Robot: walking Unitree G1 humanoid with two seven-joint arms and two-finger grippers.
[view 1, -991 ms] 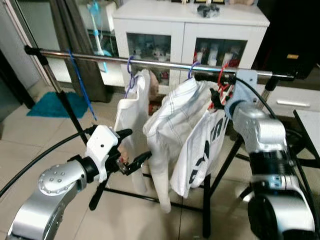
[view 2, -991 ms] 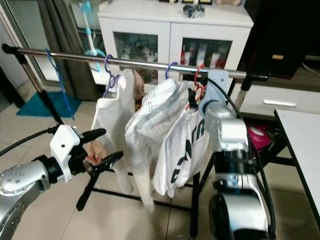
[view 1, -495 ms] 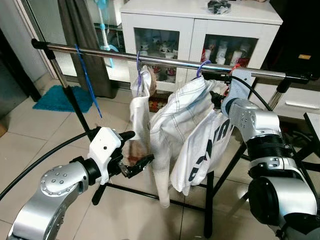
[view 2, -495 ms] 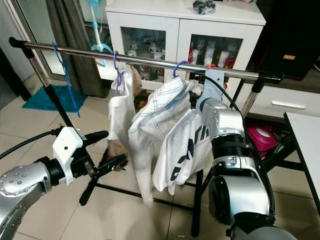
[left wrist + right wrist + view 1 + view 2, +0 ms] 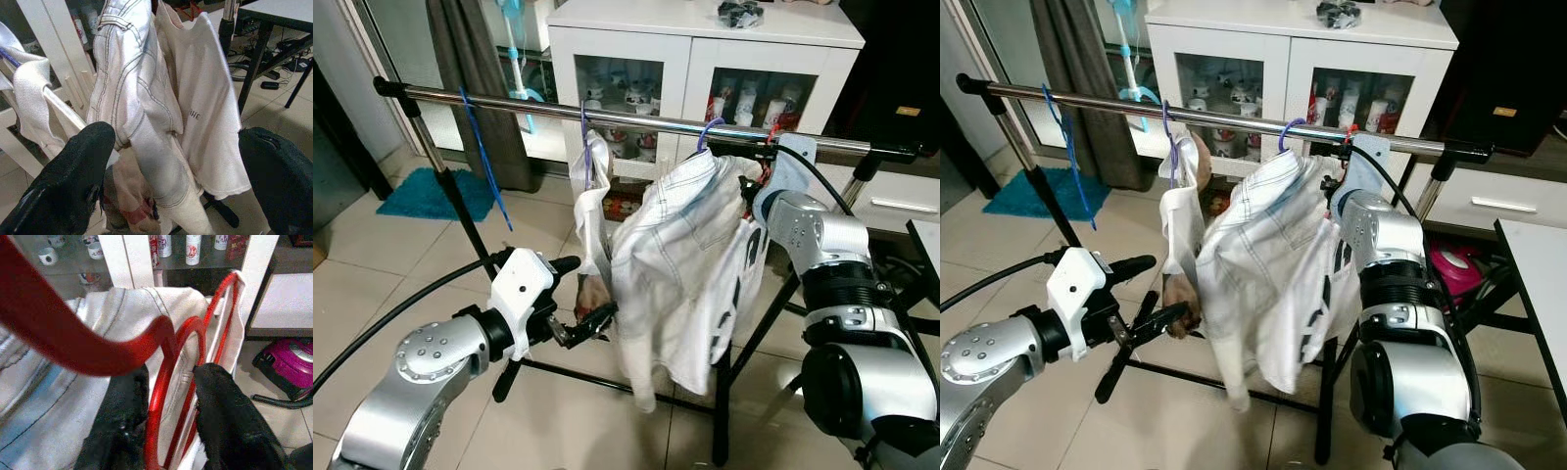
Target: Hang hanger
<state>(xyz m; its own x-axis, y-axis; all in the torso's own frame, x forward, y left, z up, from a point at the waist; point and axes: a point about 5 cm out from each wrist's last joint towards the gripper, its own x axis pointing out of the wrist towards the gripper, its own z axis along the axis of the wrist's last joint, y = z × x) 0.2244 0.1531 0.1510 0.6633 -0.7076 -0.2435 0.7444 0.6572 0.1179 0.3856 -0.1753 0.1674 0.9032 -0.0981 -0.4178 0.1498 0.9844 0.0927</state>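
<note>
Gripping the stiff, light red hanger [image 5: 168, 382] at its neck, upper right; right gripper [image 5: 166, 421] fingers clenched; left gripper [image 5: 171, 181] released.

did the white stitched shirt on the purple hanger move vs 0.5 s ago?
Yes. The white stitched shirt has swung toward the robot's right along the steel rail, now covering most of the printed white t-shirt held by the right gripper.

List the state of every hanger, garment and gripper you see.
Red hanger: gripped, beside the rail.
Purple hangers: hooked on rail.
Striped white shirt: hanging.
Blue hanger: hanging, bare.
Right gripper: shut on red hanger.
Left gripper: open, beside the hanging clothes.
</note>
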